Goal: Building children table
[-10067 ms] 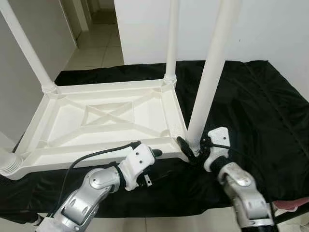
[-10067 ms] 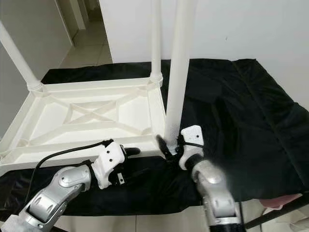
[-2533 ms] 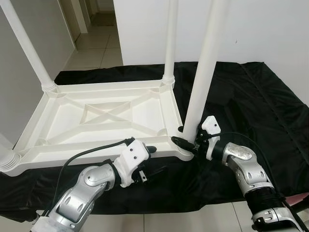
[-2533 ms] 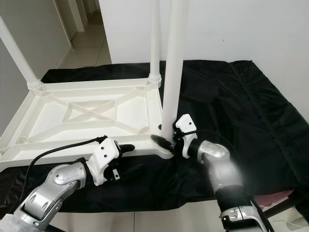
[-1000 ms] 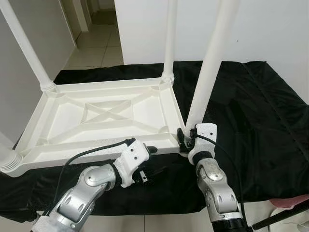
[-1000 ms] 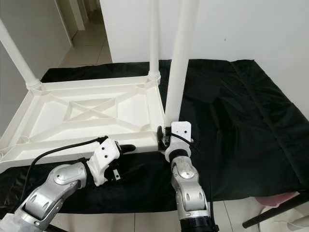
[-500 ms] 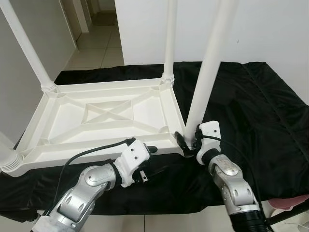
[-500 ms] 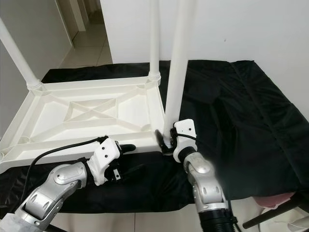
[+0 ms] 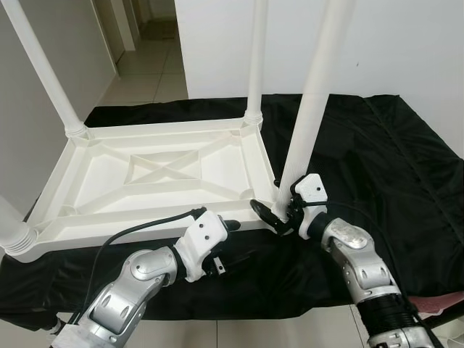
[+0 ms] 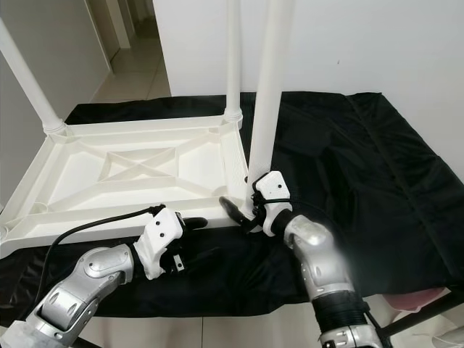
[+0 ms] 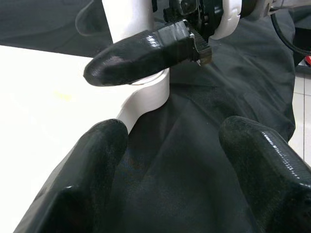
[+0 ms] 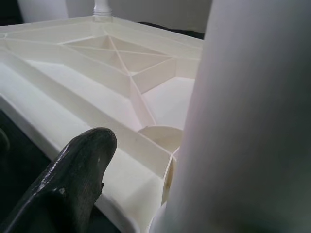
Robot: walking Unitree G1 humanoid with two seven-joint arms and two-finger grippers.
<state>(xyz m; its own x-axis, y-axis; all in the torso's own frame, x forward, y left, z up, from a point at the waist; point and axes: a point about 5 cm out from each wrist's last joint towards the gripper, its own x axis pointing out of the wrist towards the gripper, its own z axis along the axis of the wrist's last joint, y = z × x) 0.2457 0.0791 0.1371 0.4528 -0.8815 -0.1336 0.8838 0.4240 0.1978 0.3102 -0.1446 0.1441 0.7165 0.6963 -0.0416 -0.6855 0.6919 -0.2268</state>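
Still Working the Near-Right Leg Into Its Socket

Upside down on a black cloth (image 9: 377, 159) lay the white tabletop (image 9: 159, 174), ribs and cross-bracing showing, with legs rising from its corners — a far-left leg (image 9: 43, 72), a far-right leg (image 9: 256, 58), and the near-right leg (image 9: 312, 101) that was getting all the attention. A ribbed leg base (image 9: 11, 235) stood at the near-left corner.

The right gripper (image 9: 279, 212) sat at the foot of the near-right leg, its fingers spread to either side of the post where it entered the corner socket (image 11: 148, 94); one black fingertip (image 11: 141, 51) lay against the post, but I could not tell whether the fingers were truly clamped on it. The left gripper (image 9: 225, 243) hovered over the cloth just in front of the tabletop's near edge, its two pads (image 11: 92, 165) apart and gripping nothing.

To my eye the leg leaned a little, so the job looked to be seating it — not yet finished. Doing that well would mean holding the post low, close to the socket, bringing it upright before pressing down, and bracing the near edge with the free left claw so the tabletop didn't skid on the slippery cloth. Pushing while the post was tilted might jam it.
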